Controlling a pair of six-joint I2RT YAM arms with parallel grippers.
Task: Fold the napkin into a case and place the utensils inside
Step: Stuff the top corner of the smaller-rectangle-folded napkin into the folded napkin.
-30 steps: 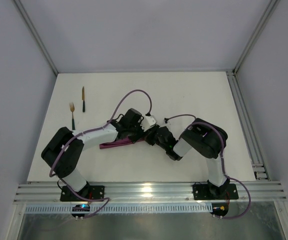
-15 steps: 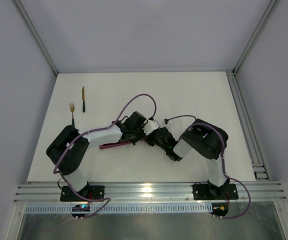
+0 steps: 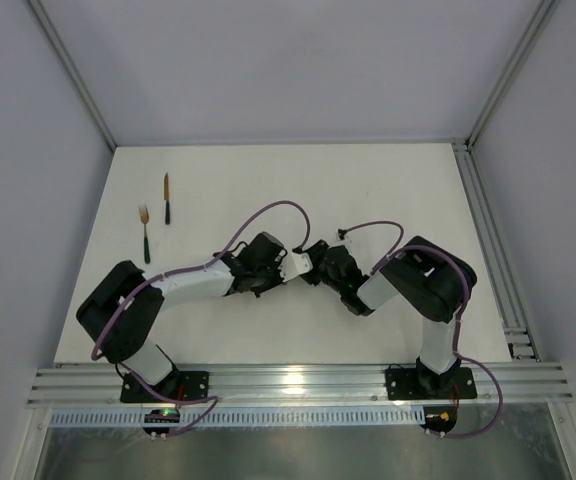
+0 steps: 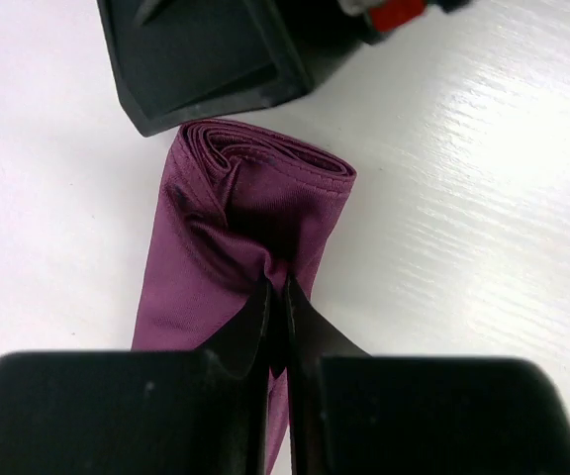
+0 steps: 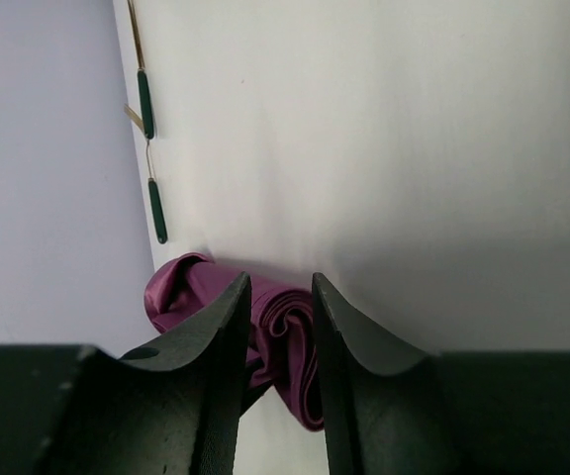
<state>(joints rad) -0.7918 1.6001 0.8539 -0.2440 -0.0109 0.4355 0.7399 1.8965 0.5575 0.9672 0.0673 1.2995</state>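
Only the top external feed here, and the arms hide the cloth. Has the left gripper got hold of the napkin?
Observer: Yes. In the left wrist view the left gripper is shut, pinching a ridge of the napkin.
Operator: What shape is the cloth in?
Observer: A narrow strip of several layers, lying on the table, its layered end toward the other arm.
Operator: And the right gripper?
Observer: The right gripper has its fingers apart at that layered end. The cloth shows in the gap but is not squeezed.
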